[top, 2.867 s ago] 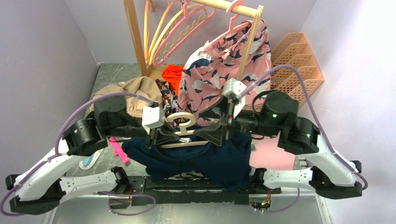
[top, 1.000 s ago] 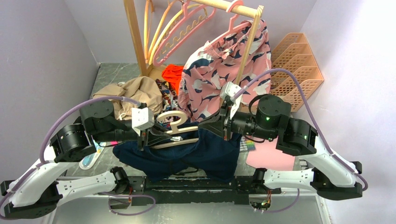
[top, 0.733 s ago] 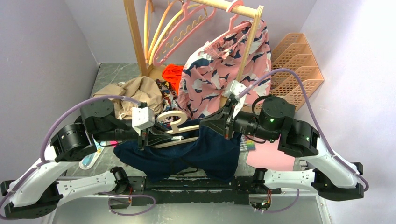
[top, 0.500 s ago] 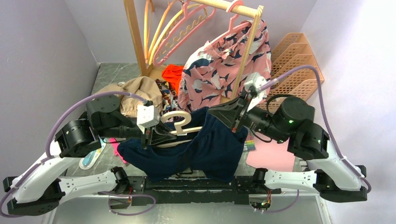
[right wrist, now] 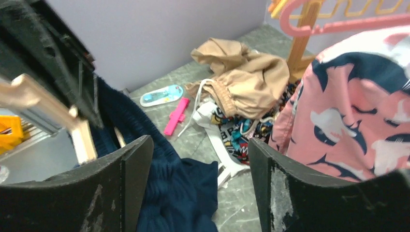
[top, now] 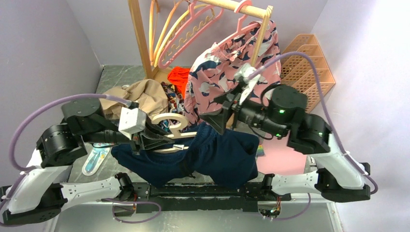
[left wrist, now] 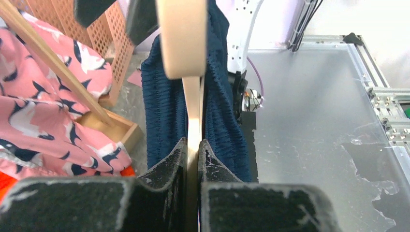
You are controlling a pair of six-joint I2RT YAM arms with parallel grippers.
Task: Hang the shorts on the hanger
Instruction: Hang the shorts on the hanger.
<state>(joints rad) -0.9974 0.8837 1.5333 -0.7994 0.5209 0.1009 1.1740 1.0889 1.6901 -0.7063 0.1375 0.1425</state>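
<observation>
draping astride the hanger (left wrist: pixel 183 38), the shorts (top: pixel 222 154) hang in mid-air between the two arms, and the hanger's long axis runs left to right. the left gripper (left wrist: pixel 192 150) is clamped on the hanger's left end, while the right gripper (top: pixel 220 118), jaws apart and empty, hovers just above the shorts' right side. counted: one cream hanger, one pair of navy shorts.

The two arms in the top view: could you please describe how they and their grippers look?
Both the left arm and right arm have white links, black cylindrical joints and a lilac cable; the left gripper and right gripper have black wedge-shaped fingers.
</observation>
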